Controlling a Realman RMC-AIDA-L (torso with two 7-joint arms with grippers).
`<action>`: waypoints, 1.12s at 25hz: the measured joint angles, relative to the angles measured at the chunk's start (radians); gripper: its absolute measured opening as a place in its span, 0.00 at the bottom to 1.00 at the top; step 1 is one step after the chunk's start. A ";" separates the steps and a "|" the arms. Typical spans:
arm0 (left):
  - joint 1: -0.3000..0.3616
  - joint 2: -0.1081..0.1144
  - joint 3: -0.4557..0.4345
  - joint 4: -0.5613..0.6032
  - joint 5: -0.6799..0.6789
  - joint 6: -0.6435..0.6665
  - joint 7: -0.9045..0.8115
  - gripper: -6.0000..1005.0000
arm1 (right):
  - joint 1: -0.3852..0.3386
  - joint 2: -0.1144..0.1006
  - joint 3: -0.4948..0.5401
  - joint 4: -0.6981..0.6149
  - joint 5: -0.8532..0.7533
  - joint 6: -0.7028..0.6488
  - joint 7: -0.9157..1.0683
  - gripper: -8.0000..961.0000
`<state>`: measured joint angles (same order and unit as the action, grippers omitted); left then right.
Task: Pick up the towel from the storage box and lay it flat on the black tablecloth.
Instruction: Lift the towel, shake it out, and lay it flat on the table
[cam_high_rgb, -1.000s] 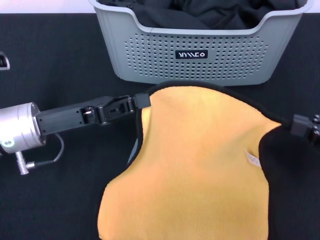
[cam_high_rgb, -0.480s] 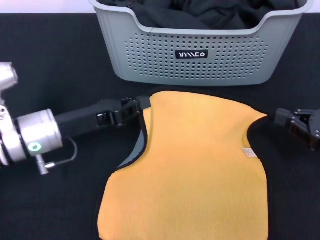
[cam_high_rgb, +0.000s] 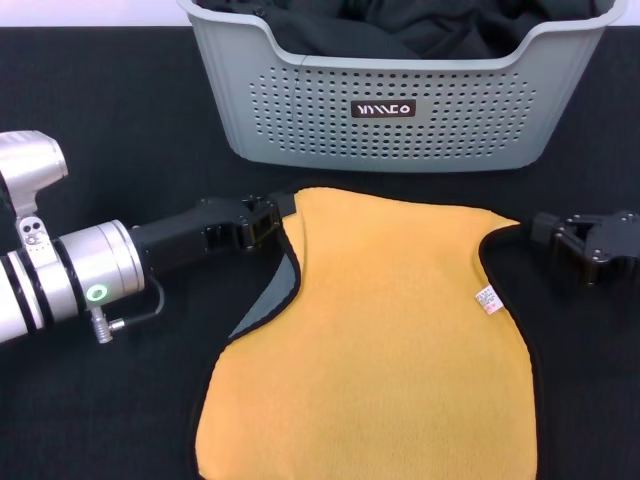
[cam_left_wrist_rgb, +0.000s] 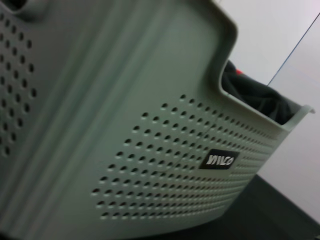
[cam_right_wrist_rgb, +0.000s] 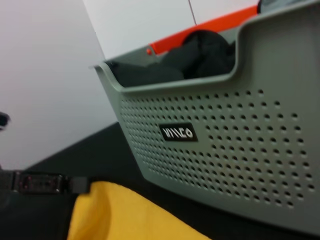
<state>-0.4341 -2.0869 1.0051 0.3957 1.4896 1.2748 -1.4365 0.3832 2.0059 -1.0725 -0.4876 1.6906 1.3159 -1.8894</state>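
**Materials and finishes**

Towel (cam_high_rgb: 380, 340): soft matt fleece, yellow-orange upper face, grey underside at a turned edge, dark trim, small white woven label.
Storage box (cam_high_rgb: 400, 125): smooth light grey plastic, low sheen, perforated walls, rolled rim; glossy black logo plate.
Black tablecloth (cam_high_rgb: 110, 120): matt fabric, fine textured weave.
Black cloth pieces (cam_high_rgb: 420, 25): matt, folded.
Left arm (cam_high_rgb: 70, 275): brushed silver metal; black matt plastic housing toward its tool.

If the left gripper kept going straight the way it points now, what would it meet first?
The left gripper points toward the robot's right, low over the black tablecloth, at the towel's far left corner. Going on, it would probably run into or over the towel. The storage box stands beyond it, likely off that line.
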 joint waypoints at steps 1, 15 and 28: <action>0.000 0.000 0.000 0.000 0.000 -0.006 0.011 0.03 | 0.007 0.003 -0.013 0.004 0.000 -0.031 -0.005 0.09; -0.021 0.002 0.001 0.063 0.024 -0.014 0.159 0.03 | 0.020 0.007 -0.034 0.002 0.000 -0.073 -0.040 0.10; -0.069 0.004 -0.005 0.078 0.114 -0.020 0.253 0.03 | 0.062 -0.002 -0.041 -0.016 -0.051 -0.077 -0.055 0.10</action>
<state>-0.5032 -2.0830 1.0002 0.4734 1.6040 1.2546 -1.1839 0.4452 2.0041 -1.1138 -0.5035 1.6392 1.2394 -1.9441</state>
